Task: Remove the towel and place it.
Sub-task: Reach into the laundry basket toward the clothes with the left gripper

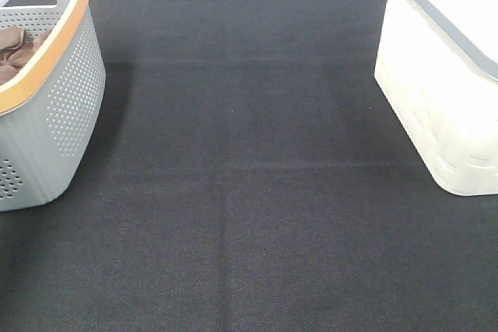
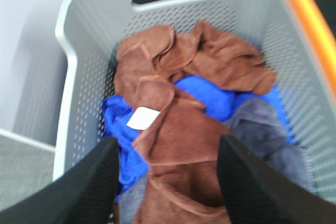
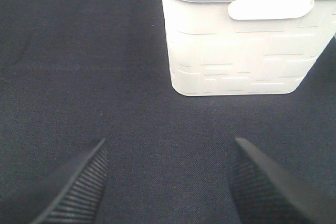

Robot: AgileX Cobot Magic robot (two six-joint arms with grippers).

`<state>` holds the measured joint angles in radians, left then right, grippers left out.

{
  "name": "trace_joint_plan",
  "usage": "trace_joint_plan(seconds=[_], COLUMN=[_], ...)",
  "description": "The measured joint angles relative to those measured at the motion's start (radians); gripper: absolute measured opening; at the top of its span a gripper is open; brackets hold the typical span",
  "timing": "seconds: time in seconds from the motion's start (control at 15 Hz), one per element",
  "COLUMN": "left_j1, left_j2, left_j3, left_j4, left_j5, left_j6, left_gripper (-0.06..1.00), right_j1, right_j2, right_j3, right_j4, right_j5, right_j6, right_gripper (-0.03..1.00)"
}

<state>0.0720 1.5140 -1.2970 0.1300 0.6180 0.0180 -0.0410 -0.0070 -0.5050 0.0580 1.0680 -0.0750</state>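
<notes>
Towel (image 2: 178,129) bunched in grey basket (image 2: 79,93); left claw (image 2: 168,142) spread above it; right claw (image 3: 170,142) spread over mat (image 3: 79,51).

The high camera looks steeply down on the mat (image 1: 249,215), with the basket (image 1: 70,106) at its left edge and the bin (image 1: 443,106) at its right. My left wrist camera looks past my left gripper (image 2: 169,141), from close, down into the basket. My right wrist camera looks past my right gripper (image 3: 170,141), low across the mat toward the bin, from farther off.
</notes>
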Motion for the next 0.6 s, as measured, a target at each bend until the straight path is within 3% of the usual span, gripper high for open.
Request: trace_joint_plan(seconds=[0.07,0.4,0.6], left_j1=[0.000,0.000,0.000], left_j2=[0.068,0.313,0.388], left_j3=[-0.064,-0.303,-0.374], left_j4=[0.043,0.069,0.080], left_j5=[0.055,0.237,0.277], left_j6=[-0.035,-0.058,-0.058], left_gripper=[0.56,0.58,0.58], right_j1=[0.000,0.000,0.000], right_j2=[0.000,0.000,0.000], right_j3=[0.000,0.000,0.000], right_j4=[0.000,0.000,0.000], right_j5=[0.000,0.000,0.000], right_j6=[0.000,0.000,0.000], right_gripper=[0.63,0.63,0.63])
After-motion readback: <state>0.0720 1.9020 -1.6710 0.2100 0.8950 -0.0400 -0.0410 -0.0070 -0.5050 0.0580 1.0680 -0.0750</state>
